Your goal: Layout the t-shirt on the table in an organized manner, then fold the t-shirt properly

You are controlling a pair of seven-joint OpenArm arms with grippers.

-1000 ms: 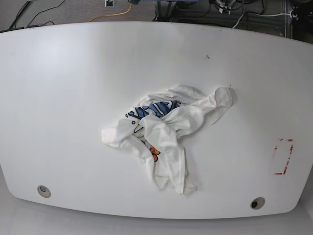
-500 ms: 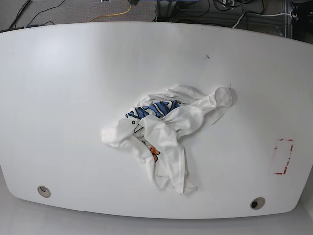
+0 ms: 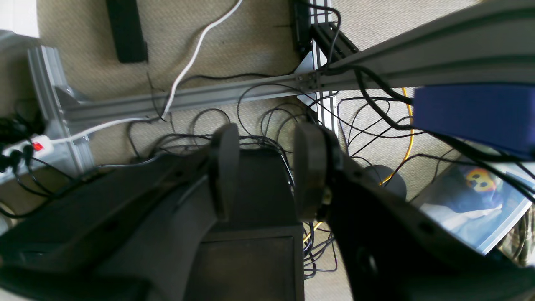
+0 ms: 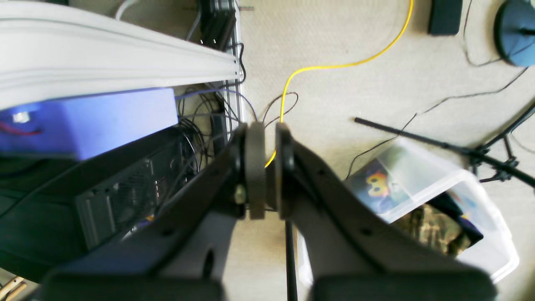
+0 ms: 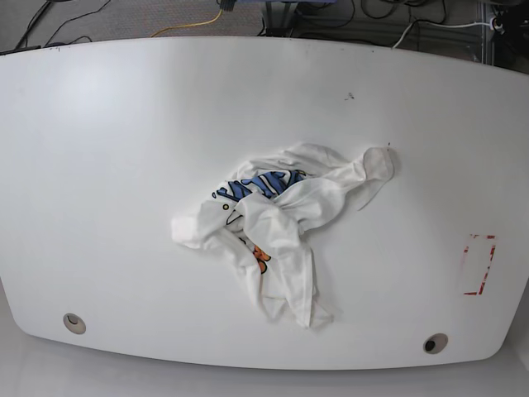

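On the white table (image 5: 107, 165), lying crumpled mid-surface awaiting layout, the t-shirt (image 5: 281, 223); hanging off-table over cabled floor, left gripper (image 3: 267, 175) gaping empty, right gripper (image 4: 268, 167) nearly pressed together, gripping nothing.

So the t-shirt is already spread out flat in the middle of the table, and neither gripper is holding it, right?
Not flat. The base view shows the t-shirt lying crumpled in a twisted heap in the middle of the table. The rest holds: in the wrist views the left gripper and right gripper are both empty.
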